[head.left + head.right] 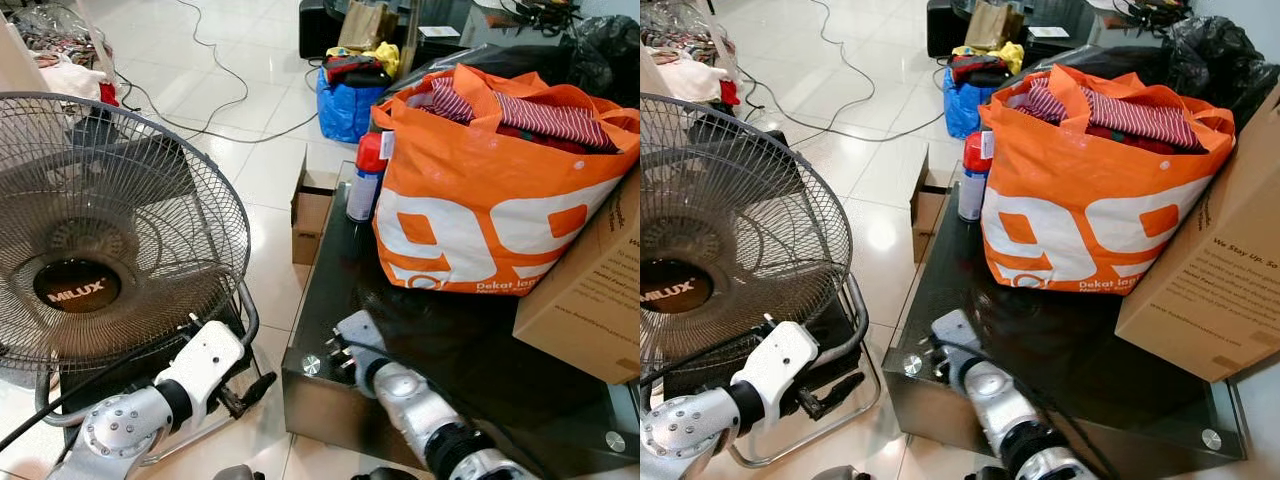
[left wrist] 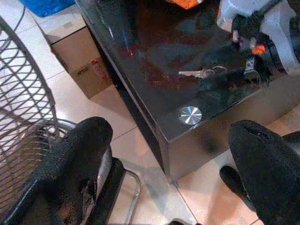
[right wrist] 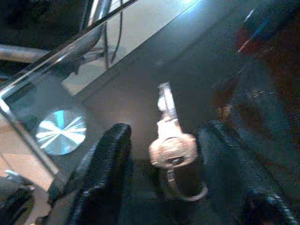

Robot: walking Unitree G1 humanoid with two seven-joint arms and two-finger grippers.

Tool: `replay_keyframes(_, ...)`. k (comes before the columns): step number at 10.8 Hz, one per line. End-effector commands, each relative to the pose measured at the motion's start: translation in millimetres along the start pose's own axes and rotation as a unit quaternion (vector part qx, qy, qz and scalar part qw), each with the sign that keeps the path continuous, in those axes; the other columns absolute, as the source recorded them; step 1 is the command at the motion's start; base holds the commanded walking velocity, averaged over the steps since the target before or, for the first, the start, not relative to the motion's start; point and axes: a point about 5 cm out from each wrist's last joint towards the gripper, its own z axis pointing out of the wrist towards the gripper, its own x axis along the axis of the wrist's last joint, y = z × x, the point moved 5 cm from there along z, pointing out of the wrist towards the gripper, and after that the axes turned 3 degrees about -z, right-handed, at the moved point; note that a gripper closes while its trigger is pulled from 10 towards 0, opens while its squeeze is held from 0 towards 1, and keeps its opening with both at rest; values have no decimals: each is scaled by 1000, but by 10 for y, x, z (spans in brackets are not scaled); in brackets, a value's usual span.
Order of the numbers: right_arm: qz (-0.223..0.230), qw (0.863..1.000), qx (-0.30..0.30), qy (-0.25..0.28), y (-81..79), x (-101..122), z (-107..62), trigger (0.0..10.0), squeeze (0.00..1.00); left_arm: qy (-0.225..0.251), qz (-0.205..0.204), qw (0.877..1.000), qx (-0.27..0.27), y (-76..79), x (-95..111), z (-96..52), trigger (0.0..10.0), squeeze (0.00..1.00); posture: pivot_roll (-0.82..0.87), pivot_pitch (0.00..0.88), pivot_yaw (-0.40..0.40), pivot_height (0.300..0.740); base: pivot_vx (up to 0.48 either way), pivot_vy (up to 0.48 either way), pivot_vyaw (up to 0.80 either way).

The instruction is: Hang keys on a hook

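Observation:
A small bunch of silver keys lies flat on the black glass table, close to its near corner with the round metal stud. My right gripper is low over the table, open, one black finger on each side of the keys, not closed on them. From the left wrist view the keys lie just in front of the right gripper. My left gripper hangs open beside the table's corner, above the tiled floor, holding nothing.
A large standing fan is close on my left, its metal base by the left gripper. On the table stand an orange bag of clothes, a cardboard box and a spray can. A small carton, a blue bag and cables lie on the floor.

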Motion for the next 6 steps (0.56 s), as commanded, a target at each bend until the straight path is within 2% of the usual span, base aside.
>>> replay_keyframes(1, 6, 1000, -6, 8, 56, 43, 5, 1529, 0, -4, 4, 1000, -2, 13, -29, 27, 10000, 627, -2, 71, -43, 740, 0, 0, 0)
replay_keyframes(2, -4, 1000, -3, 12, 86, 57, 2, 3412, 0, -5, 3, 1000, -2, 4, -49, 42, 10000, 627, -5, 67, -42, 740, 0, 0, 0)
replay_keyframes(3, -32, 999, 6, 8, 120, 29, -13, 10000, 0, -5, 4, 1000, -4, -19, -56, 67, 10000, 627, -11, 60, -39, 740, 0, 0, 0)
replay_keyframes(6, -59, 996, 63, -13, 92, -109, -67, 10000, 0, -2, 6, 1000, -10, -28, -48, 117, 10000, 627, -17, 56, -34, 740, 0, 0, 0)
